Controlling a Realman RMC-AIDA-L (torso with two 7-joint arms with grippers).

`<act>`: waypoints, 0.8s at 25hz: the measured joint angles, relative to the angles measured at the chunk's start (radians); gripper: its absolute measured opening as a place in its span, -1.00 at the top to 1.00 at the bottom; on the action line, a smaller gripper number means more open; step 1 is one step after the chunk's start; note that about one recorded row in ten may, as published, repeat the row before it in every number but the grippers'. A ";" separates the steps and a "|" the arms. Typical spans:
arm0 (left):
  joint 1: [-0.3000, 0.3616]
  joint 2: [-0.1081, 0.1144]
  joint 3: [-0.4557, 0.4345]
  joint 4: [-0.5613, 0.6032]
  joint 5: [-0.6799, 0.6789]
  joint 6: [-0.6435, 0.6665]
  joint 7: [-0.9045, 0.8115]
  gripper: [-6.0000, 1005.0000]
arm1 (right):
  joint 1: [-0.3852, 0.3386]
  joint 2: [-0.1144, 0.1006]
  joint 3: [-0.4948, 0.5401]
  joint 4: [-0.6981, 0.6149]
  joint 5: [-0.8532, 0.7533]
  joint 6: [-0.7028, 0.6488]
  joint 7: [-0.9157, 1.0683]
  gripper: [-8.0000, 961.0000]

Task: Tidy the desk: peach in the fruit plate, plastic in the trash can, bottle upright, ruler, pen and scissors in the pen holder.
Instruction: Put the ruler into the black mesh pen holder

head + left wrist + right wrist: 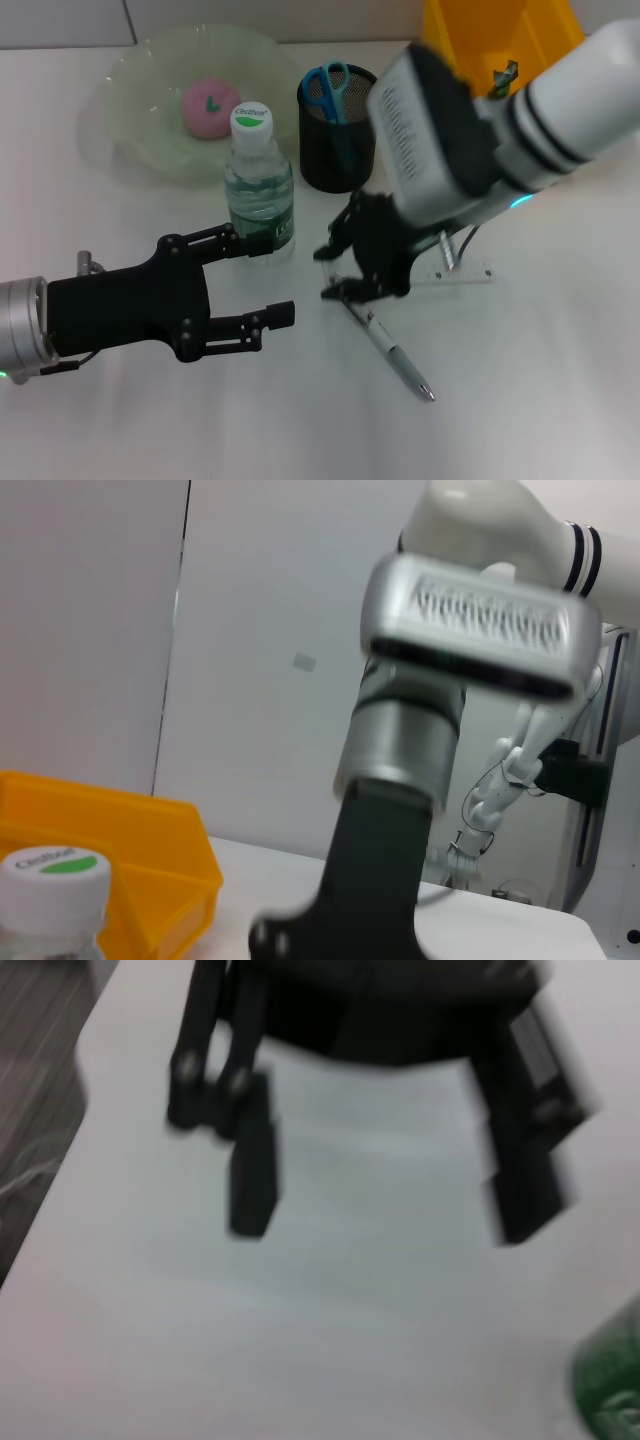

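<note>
The tabletop is white and carries all items. At its far right edge stands a yellow bin. At far left lies the pale green fruit plate, with the pink peach resting inside it.

The right arm reaches in from the upper right. The right claw points down at the tabletop centre, directly over the upper end of the pen; its two fingers are partly closed, gripping the clear ruler. Whether a finger touches the pen cannot be determined.

The left claw extends from the left edge, released, fingers wide apart. Its upper finger hovers in front of the lower part of the bottle, which stands upright with a white and green cap.

The black mesh pen holder stands just right of the bottle and holds the blue-handled scissors. The clear ruler is held in the right claw
</note>
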 joint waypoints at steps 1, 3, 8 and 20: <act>0.000 0.000 0.000 0.001 0.000 0.000 -0.001 -0.59 | -0.025 0.000 0.037 -0.038 0.002 -0.019 0.000 0.20; -0.002 0.000 0.000 0.004 -0.001 0.001 -0.002 -0.59 | -0.100 0.001 0.153 -0.144 0.035 -0.059 0.001 0.20; -0.004 0.001 0.000 0.006 -0.002 0.003 -0.002 -0.59 | -0.210 0.000 0.374 -0.229 0.229 -0.101 -0.001 0.19; -0.015 0.001 -0.014 0.007 -0.005 0.001 0.006 -0.59 | -0.262 -0.001 0.510 0.257 1.030 0.053 -0.461 0.18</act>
